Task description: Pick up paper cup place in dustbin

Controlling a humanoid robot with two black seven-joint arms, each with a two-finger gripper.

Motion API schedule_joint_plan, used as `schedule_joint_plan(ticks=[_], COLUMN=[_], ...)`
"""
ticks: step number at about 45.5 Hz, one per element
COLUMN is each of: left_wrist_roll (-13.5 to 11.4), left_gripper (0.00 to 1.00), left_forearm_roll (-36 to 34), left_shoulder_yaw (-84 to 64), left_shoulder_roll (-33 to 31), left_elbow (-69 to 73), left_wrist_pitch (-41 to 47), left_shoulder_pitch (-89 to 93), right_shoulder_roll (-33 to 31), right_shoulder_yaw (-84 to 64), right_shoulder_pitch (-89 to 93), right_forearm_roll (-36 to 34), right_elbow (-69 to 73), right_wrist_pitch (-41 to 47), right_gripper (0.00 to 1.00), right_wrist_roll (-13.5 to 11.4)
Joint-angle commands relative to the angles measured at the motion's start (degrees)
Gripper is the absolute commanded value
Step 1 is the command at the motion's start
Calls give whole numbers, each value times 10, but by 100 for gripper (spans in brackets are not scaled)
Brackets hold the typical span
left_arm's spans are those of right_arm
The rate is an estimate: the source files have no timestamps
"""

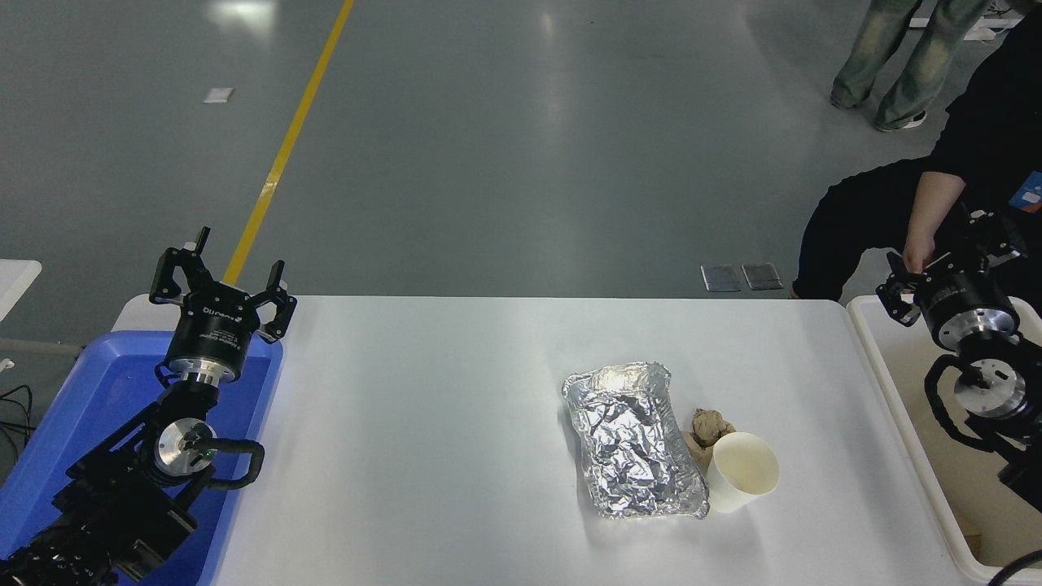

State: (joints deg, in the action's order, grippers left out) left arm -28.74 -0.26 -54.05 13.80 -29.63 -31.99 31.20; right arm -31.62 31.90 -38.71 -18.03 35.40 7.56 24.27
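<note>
The left tool (221, 275) is held up over the blue bin (49, 456), fingers spread wide. On the white tabletop (423, 423) the foil tray (635, 439) is seen, then the brown paper wad (710, 427), then the paper cup (741, 472) standing beside the tray. The right tool (928, 273) is seen above the dustbin (904, 423); a person's hand (918, 254) is on it, so its fingers cannot be told.

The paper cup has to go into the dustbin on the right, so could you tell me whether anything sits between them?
Nothing visible does. The paper cup has bare table on its right up to the dustbin. The foil tray and brown paper wad lie on its other side.
</note>
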Motion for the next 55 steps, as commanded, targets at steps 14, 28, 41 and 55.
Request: schedule_joint_plan(ticks=[14, 28, 41, 55], left_wrist_roll=[1, 1, 1, 1], left_gripper=[98, 98, 98, 98], left_forearm_roll=[0, 0, 0, 0], left_shoulder_yaw=[1, 0, 0, 0], left_shoulder_roll=[0, 0, 0, 0], left_elbow=[0, 0, 0, -1], left_wrist_pitch=[0, 0, 0, 0], left_shoulder_pitch=[0, 0, 0, 0], right_shoulder_roll=[-3, -3, -5, -48], right_shoulder_yaw=[0, 0, -1, -10], right_shoulder_pitch=[-1, -8, -13, -43], right_forearm_roll=[0, 0, 3, 5], right_elbow=[0, 1, -3, -3], right_wrist_pitch=[-1, 0, 0, 6], right_gripper=[100, 100, 100, 100], right_wrist_roll=[0, 0, 0, -3])
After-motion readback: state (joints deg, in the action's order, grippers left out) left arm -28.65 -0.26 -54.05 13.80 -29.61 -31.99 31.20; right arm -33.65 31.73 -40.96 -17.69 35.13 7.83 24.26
